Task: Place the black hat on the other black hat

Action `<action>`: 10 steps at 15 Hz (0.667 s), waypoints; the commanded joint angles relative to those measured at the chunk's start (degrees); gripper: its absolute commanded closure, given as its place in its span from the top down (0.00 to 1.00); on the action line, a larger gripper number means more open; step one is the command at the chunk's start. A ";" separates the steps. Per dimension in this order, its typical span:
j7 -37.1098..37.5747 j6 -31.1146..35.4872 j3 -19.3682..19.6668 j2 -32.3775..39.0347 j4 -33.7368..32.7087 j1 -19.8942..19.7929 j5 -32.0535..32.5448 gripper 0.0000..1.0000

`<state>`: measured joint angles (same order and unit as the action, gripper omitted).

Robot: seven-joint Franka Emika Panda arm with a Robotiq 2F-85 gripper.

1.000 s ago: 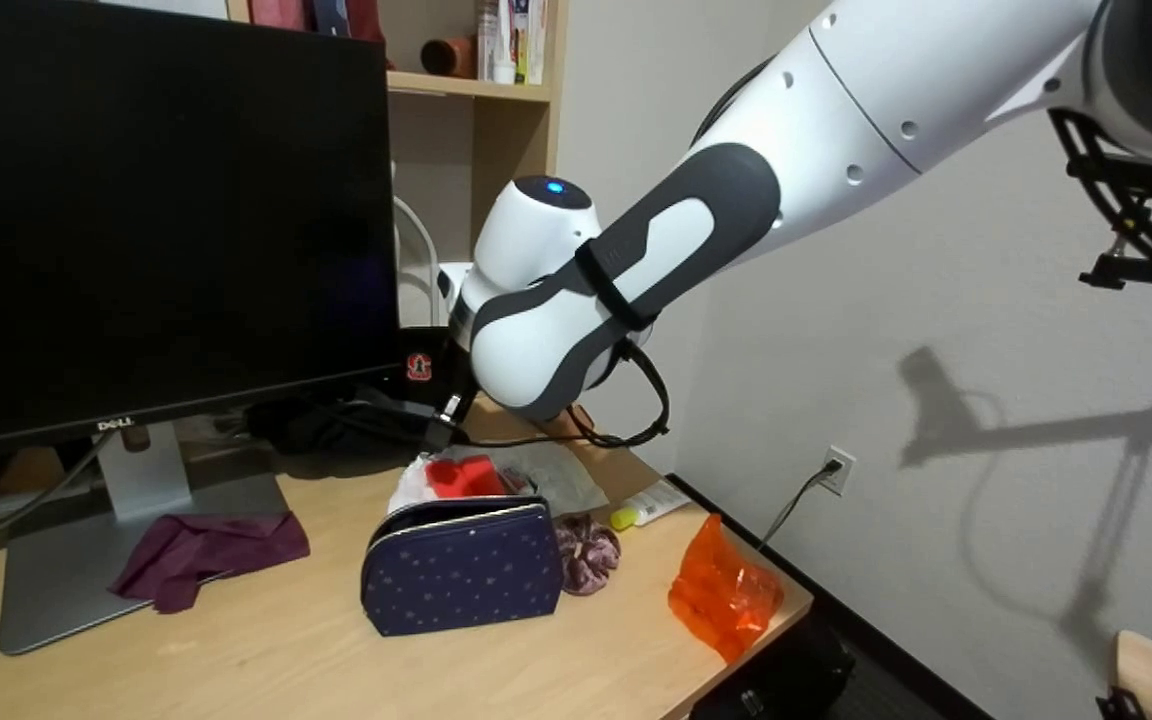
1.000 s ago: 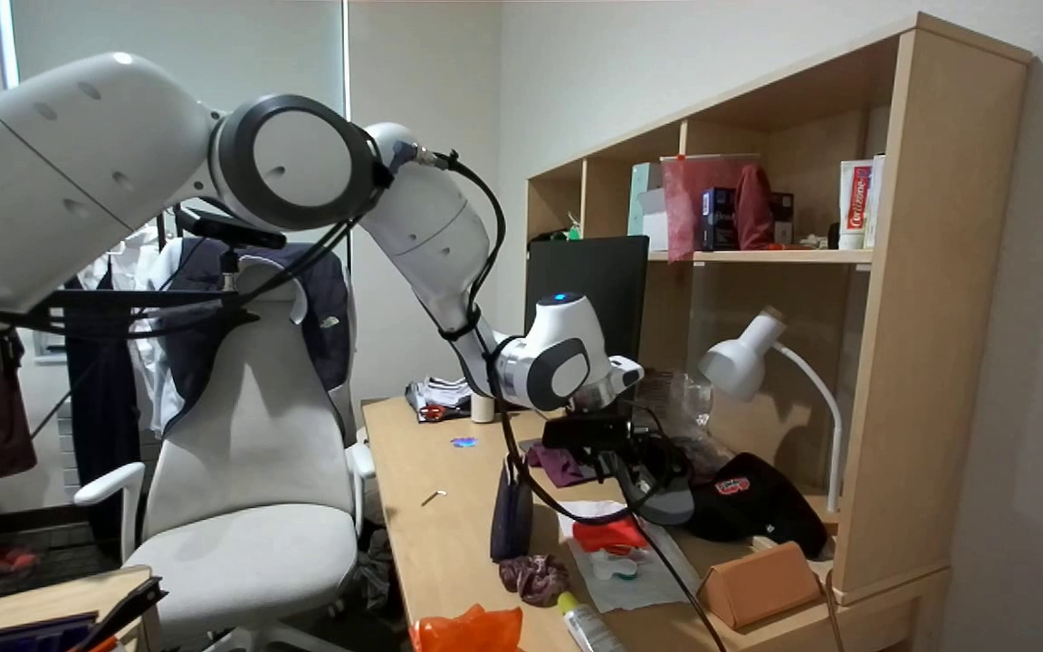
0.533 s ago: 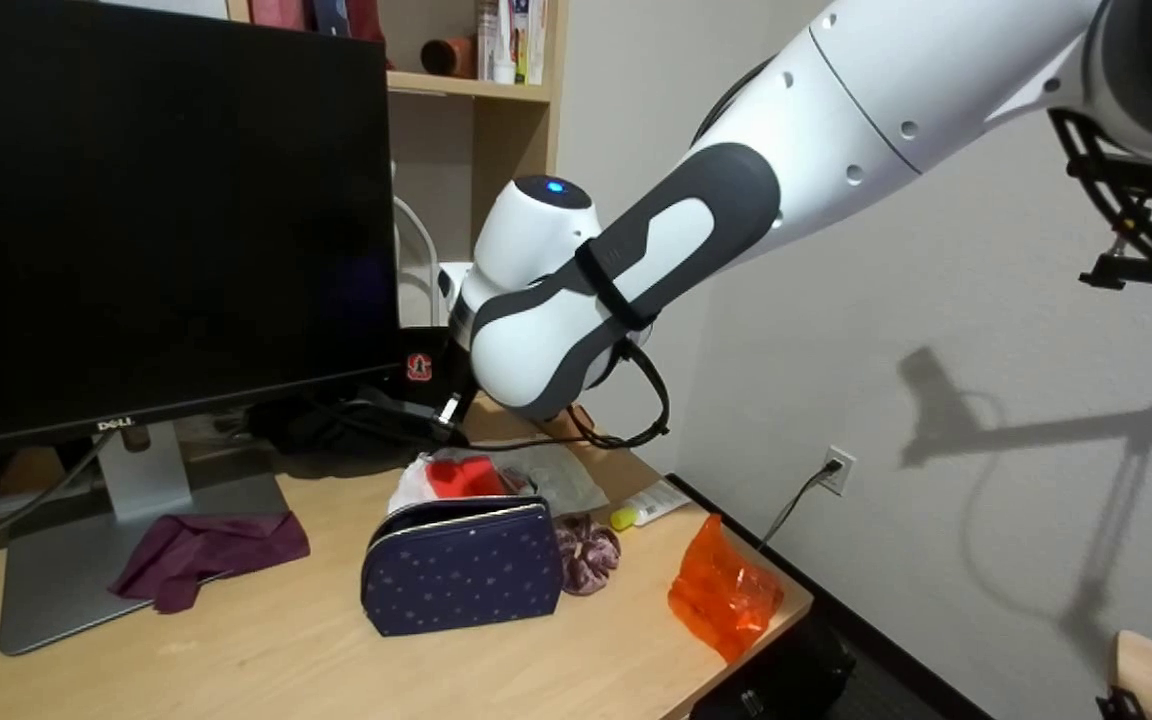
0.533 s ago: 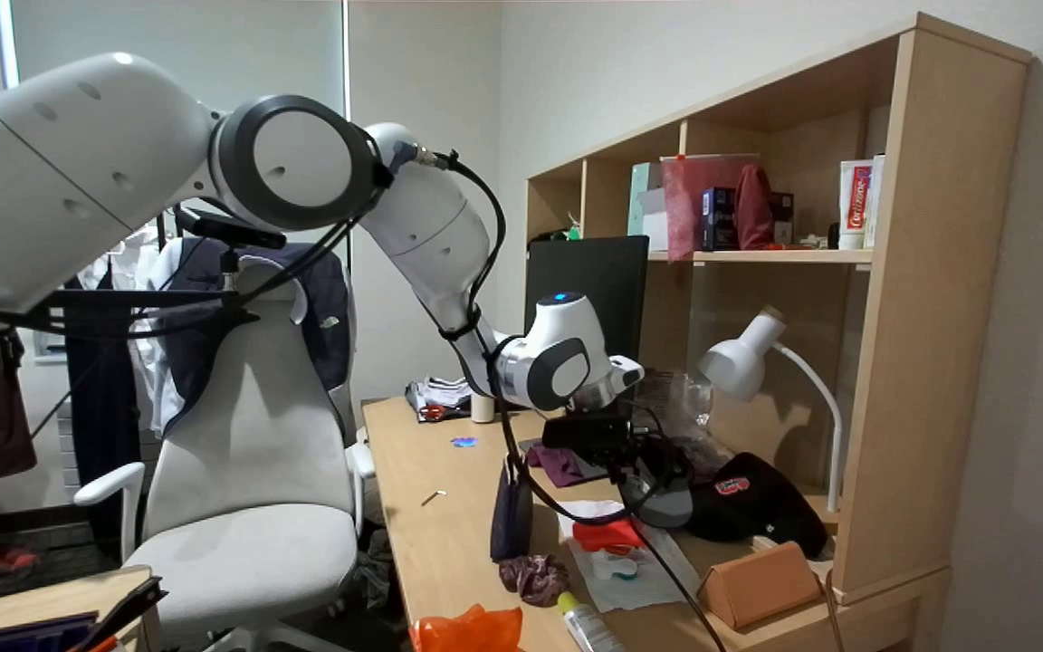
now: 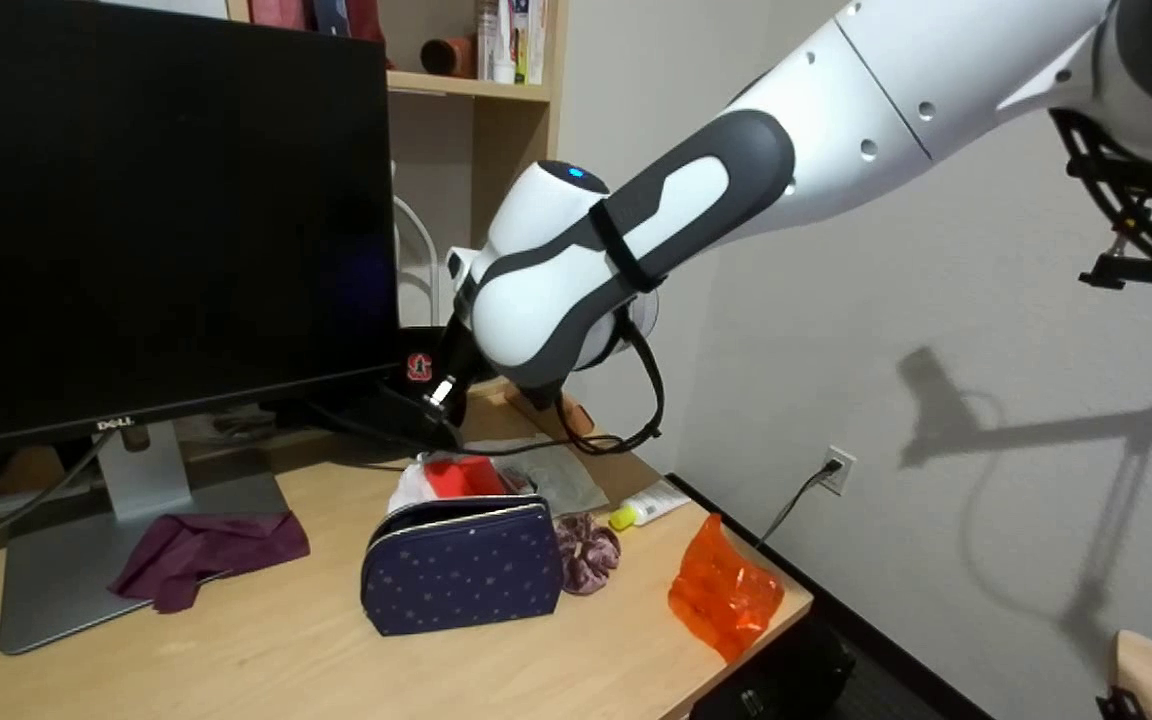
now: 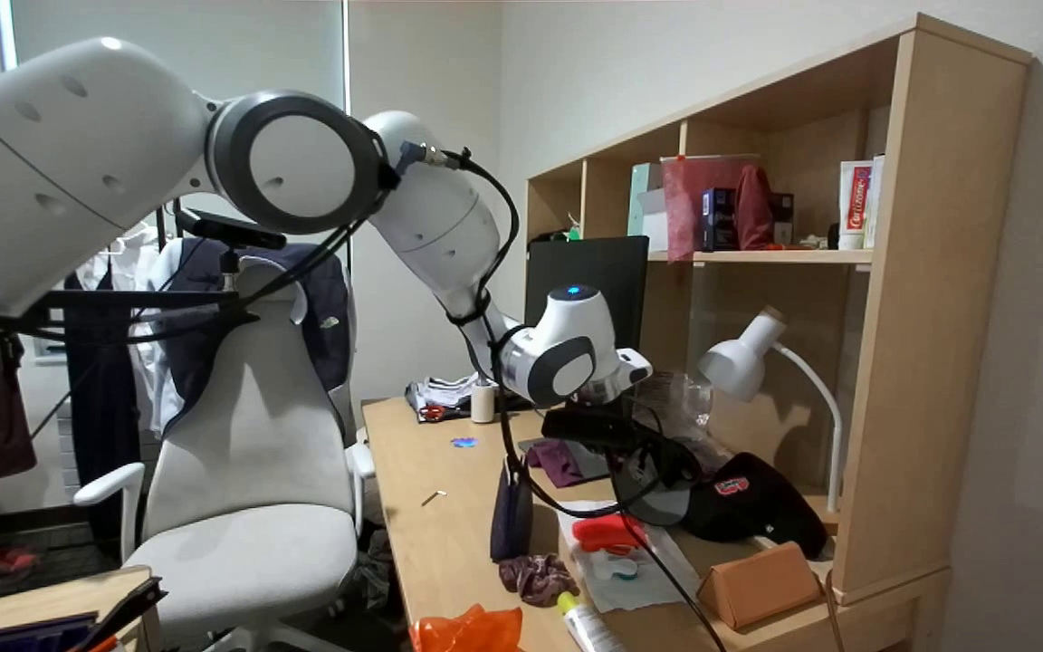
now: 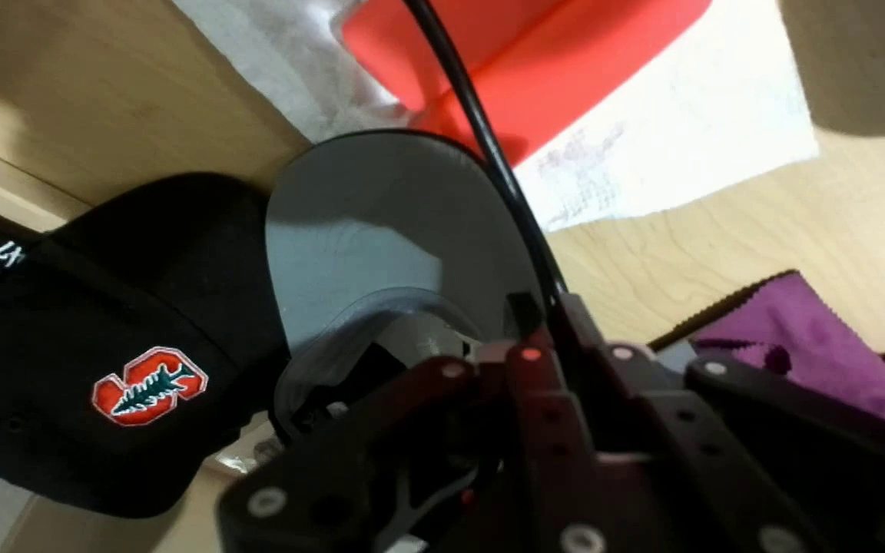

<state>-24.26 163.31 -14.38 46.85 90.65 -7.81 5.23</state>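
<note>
Two black hats are on the desk side near the shelf. One, with a red emblem, lies crown up (image 7: pixel 104 330); in an exterior view this emblem hat (image 6: pixel 757 503) is beside the lamp. The other black hat (image 7: pixel 381 207) shows its grey brim underside; in an exterior view this grey-brimmed hat (image 6: pixel 666 503) overlaps the emblem hat in sight. My gripper (image 7: pixel 550 315) has its fingers drawn together at the edge of the grey-brimmed hat, which seems pinched there and slightly raised. The exact pinch spot is dark and partly hidden by a cable.
A black cable (image 7: pixel 481 130) loops below the wrist. Around the hats stand the monitor (image 5: pixel 156 220), the white lamp (image 6: pixel 743 362), a brown case (image 6: pixel 761 584) and a red item (image 5: pixel 466 477) on white paper. Nearer are a navy pouch (image 5: pixel 466 570) and a purple cloth (image 5: pixel 206 550).
The jaws have closed. The wrist has risen slightly, and the grey-brimmed hat has shifted with it, a shadow now showing on the desk beneath. The emblem hat stays put.
</note>
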 commanded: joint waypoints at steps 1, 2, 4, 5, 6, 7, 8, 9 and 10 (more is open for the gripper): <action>-4.96 -0.48 -8.43 -3.63 4.94 -9.15 -5.89 0.09; -5.78 -0.10 -10.53 -4.22 6.23 -11.87 -7.73 0.09; -6.92 -0.39 -13.89 -4.85 8.03 -16.78 -11.46 0.09; -7.07 -0.56 -15.27 -5.46 9.46 -19.19 -13.39 0.09; -8.54 -0.89 -17.83 -4.91 9.82 -22.34 -15.76 0.10; -9.68 -1.17 -20.10 -4.07 9.69 -24.99 -18.00 0.09; -10.28 -1.62 -21.74 -4.02 10.37 -27.23 -20.09 0.09; -11.15 -2.30 -23.32 -3.12 9.83 -29.09 -22.04 0.09; -11.57 -2.73 -24.70 -2.65 9.79 -30.78 -23.70 0.09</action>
<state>-32.52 162.07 -34.08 43.94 99.03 -33.03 -12.90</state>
